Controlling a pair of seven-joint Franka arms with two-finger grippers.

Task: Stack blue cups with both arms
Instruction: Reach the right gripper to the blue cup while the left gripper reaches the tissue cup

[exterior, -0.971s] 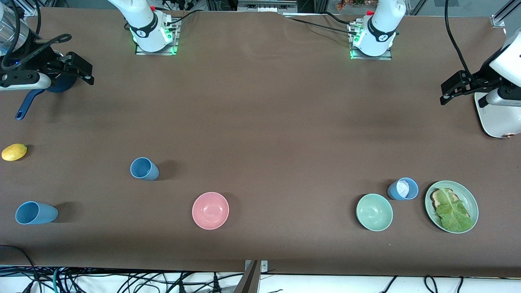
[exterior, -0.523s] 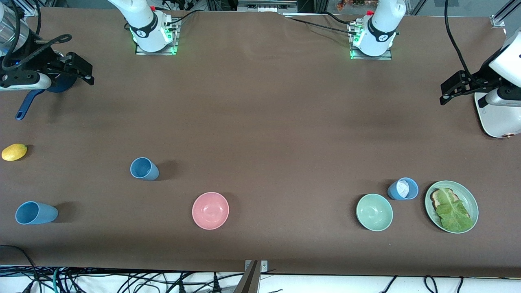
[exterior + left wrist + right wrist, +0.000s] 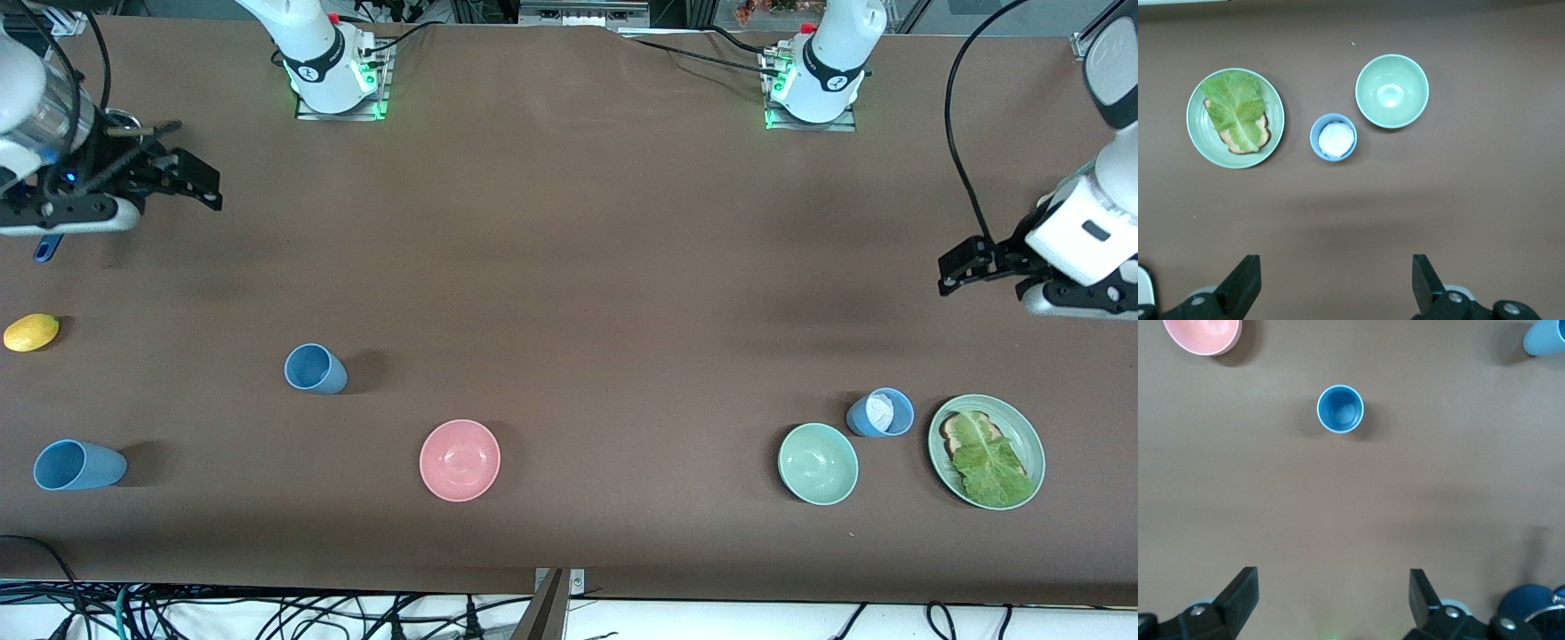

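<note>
Three blue cups stand on the brown table. One cup [image 3: 316, 369] [image 3: 1340, 409] is upright and empty toward the right arm's end. A second cup [image 3: 78, 465] [image 3: 1546, 337] sits nearer the front camera at that end. The third cup [image 3: 880, 412] [image 3: 1333, 137] holds something white and stands between a green bowl and a plate toward the left arm's end. My right gripper [image 3: 191, 178] [image 3: 1333, 583] hangs open and empty over bare table at its end. My left gripper [image 3: 965, 267] [image 3: 1335, 267] hangs open and empty over bare table at its end.
A pink bowl [image 3: 460, 460] [image 3: 1203, 333] sits mid-table near the front edge. The green bowl [image 3: 818, 463] [image 3: 1392, 91] and the green plate [image 3: 1031, 436] [image 3: 1275, 110] with toast and lettuce flank the third cup. A lemon [image 3: 31, 332] and a dark-blue saucepan [image 3: 1528, 603] lie at the right arm's end.
Both arms have swung out over the table from its ends, the left gripper further than the right. Both grippers stay open. Nothing on the table has moved.
</note>
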